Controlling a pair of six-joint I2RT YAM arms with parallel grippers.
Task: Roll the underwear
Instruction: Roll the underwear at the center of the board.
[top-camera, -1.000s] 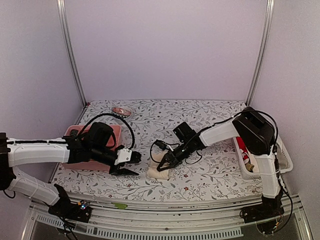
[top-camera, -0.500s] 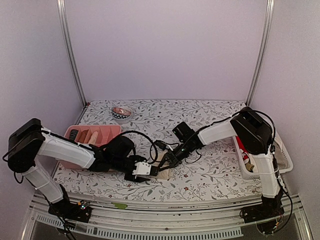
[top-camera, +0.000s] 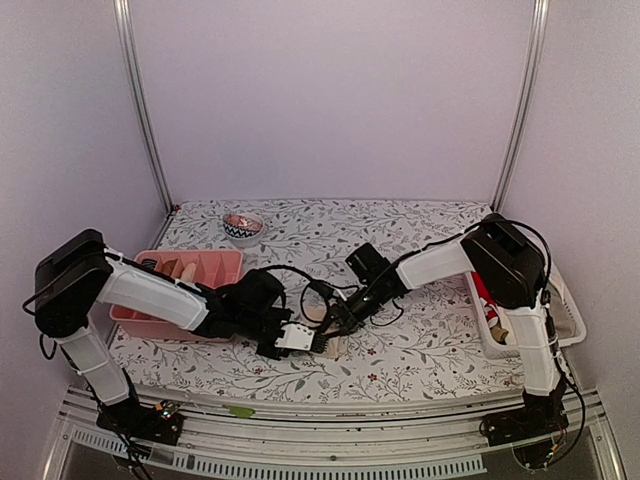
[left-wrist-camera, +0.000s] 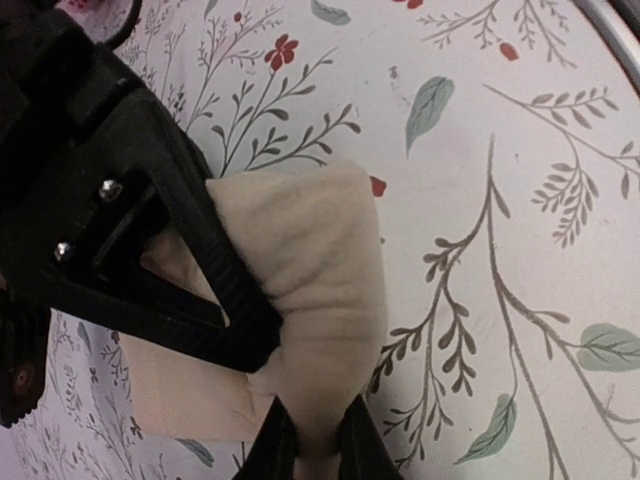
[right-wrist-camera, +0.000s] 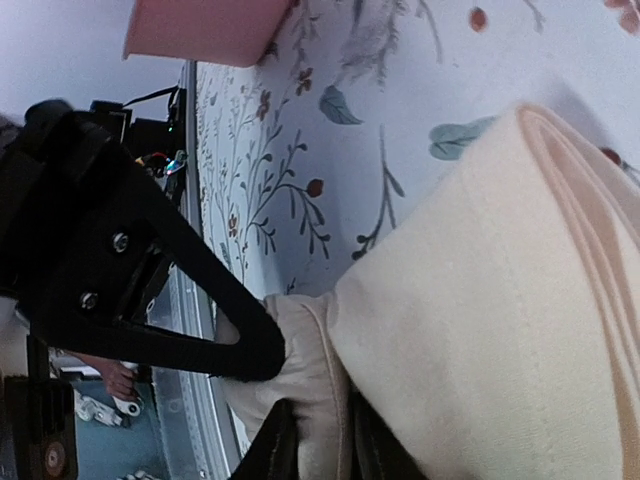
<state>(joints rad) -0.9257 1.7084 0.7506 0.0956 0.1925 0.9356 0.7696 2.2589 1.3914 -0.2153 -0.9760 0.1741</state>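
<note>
A cream underwear (top-camera: 316, 314) lies partly rolled on the floral table (top-camera: 420, 360), in front of the arms. My left gripper (top-camera: 318, 343) reaches in from the left and is shut on the roll's near end. The left wrist view shows its tips (left-wrist-camera: 308, 440) pinching the soft cloth (left-wrist-camera: 320, 260). From the right, my right gripper (top-camera: 335, 322) is shut on a fold of the same garment. In the right wrist view the right gripper (right-wrist-camera: 312, 430) pinches a beige seam, with the flat cream part (right-wrist-camera: 500, 300) spreading to the right. Each gripper's black finger shows in the other's view.
A pink divided tray (top-camera: 190, 268) holding rolled pieces stands at the left, behind my left arm. A small patterned bowl (top-camera: 243, 227) sits at the back left. A white basket (top-camera: 565, 310) with clothes stands at the right edge.
My left arm has swung from beside the pink tray across to the underwear, and its jaws have closed on the cloth. The right gripper has stayed on the garment.
</note>
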